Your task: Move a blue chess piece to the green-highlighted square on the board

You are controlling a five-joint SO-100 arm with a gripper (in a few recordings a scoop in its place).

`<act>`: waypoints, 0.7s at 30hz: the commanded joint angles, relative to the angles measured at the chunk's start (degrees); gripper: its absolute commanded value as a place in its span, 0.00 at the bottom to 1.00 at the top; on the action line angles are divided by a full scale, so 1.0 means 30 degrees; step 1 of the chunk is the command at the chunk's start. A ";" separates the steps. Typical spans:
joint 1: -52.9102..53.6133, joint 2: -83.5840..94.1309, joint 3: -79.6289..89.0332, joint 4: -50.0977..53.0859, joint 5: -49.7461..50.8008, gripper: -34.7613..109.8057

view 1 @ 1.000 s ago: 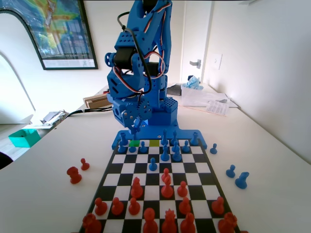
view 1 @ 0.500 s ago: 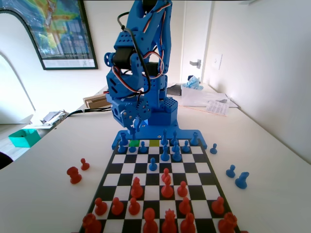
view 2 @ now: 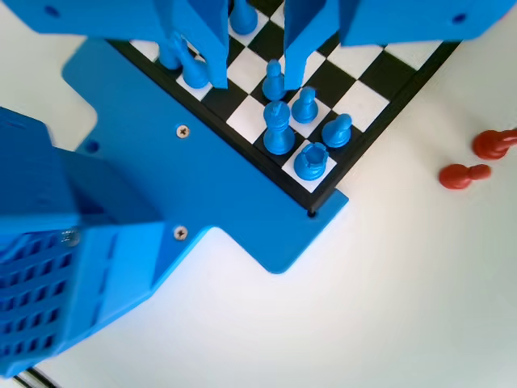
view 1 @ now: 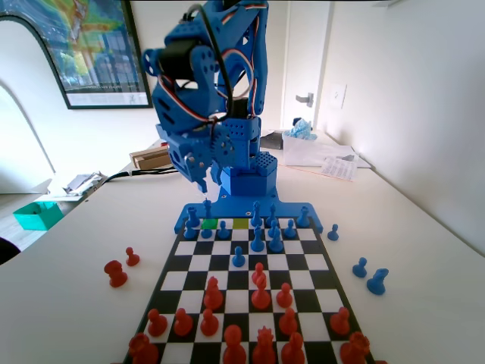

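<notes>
The board (view 1: 299, 262) lies in front of the blue arm, with a green square (view 1: 210, 224) in its far row and a yellow-green square (view 1: 241, 224) two squares to the right. A tall blue chess piece (view 1: 207, 208) (view 2: 279, 129) stands free at the green square, beside the corner rook (view 2: 311, 162); I cannot tell whether it stands squarely on it. My gripper (view 1: 201, 180) (view 2: 255, 81) hangs above it, open and holding nothing. In the wrist view another blue piece (view 2: 275, 78) shows on the board between the jaws.
Blue pieces (view 1: 258, 241) crowd the far rows and red pieces (view 1: 260, 292) the near rows. Captured red pieces (view 1: 115, 273) (view 2: 466, 175) lie off the board's left in the fixed view. Blue ones (view 1: 376, 281) lie off its right.
The gripper has lifted up. The tall blue piece it was down on now stands free by the green square.
</notes>
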 commanded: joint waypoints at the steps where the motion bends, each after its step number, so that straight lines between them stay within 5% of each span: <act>1: 0.0674 0.1465 -0.2080 0.1729 -0.0879 0.33; 13: 0.5830 0.3281 0.0264 -0.0557 -0.9492 0.35; 21: 0.6270 0.2813 0.2695 -0.4512 -0.9814 0.34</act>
